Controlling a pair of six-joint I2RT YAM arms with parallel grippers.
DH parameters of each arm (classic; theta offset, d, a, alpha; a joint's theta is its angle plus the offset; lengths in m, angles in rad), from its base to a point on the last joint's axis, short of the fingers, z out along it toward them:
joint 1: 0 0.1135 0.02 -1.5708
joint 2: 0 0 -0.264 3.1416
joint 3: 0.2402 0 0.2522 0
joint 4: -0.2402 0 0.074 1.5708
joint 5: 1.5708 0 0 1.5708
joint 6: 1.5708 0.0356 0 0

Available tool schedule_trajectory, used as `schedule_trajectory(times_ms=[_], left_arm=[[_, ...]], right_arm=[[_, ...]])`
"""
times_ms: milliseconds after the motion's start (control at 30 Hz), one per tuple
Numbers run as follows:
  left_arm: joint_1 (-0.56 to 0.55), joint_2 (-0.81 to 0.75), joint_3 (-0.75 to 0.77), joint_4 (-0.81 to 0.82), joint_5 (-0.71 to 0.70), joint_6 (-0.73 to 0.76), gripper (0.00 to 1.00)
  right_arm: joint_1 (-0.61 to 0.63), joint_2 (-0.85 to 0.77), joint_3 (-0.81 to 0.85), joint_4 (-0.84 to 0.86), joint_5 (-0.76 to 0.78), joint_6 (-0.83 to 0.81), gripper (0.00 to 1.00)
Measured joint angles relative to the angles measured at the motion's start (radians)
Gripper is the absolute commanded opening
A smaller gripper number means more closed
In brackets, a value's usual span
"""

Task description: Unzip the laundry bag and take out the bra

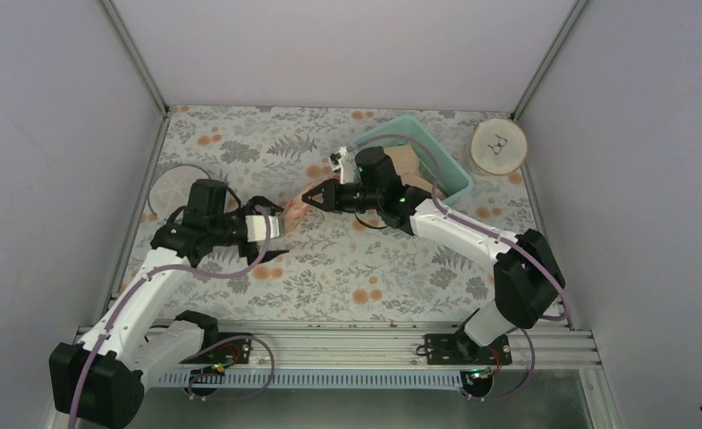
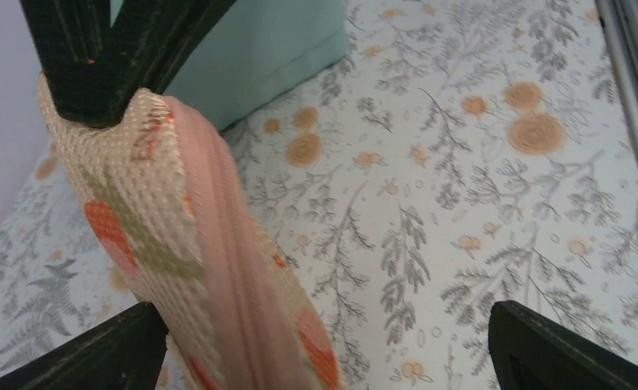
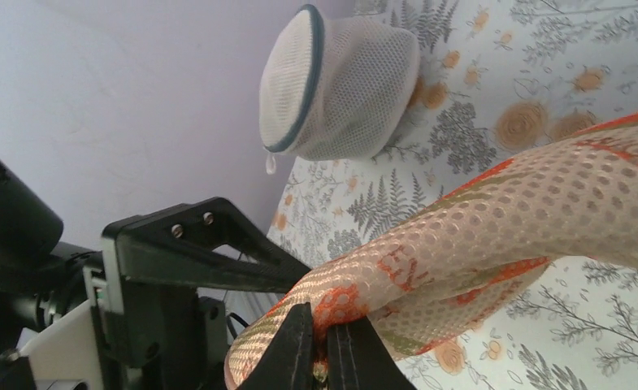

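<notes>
white links, black joints — purple cables

Shows the peach laundry bag mid-tabletop, between the left end effector, jaws spread, and the right end effector touching its far end. Puts a teal bin behind the right arm, a white mesh drum far left.

A: What is the laundry bag made of?
B: Soft dimpled mesh cloth, matt, with a smooth ribbed zipper tape.
A: And the table cover?
B: A flat printed sheet, matt. The bin looks like smooth plastic, the rail is ridged bare metal, and the white drum is finer netting.
</notes>
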Motion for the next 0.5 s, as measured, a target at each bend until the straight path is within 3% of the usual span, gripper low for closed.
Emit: schedule_trajectory(times_ms=[100, 233, 267, 333, 433, 500], left_arm=[[-0.002, 0.014, 0.023, 0.046, 0.000, -0.063, 0.64], [-0.006, 0.019, 0.079, 0.065, 0.001, -0.133, 0.05], [-0.006, 0.013, 0.088, 0.064, 0.000, -0.145, 0.03], [-0.004, -0.008, 0.098, 0.061, -0.013, -0.178, 0.02], [-0.004, -0.031, 0.121, 0.041, -0.006, -0.212, 0.02], [-0.004, -0.043, 0.157, 0.017, 0.011, -0.227, 0.02]], right_arm=[[0.007, 0.000, 0.040, -0.017, -0.007, -0.032, 0.04], [0.018, -0.013, 0.062, -0.016, -0.048, -0.101, 0.04], [0.021, -0.020, 0.064, -0.019, -0.060, -0.124, 0.04], [0.022, -0.039, 0.067, -0.037, -0.090, -0.169, 0.25], [0.021, -0.089, 0.078, -0.089, -0.127, -0.270, 0.71], [0.005, -0.158, 0.080, -0.122, -0.141, -0.372, 0.92]])
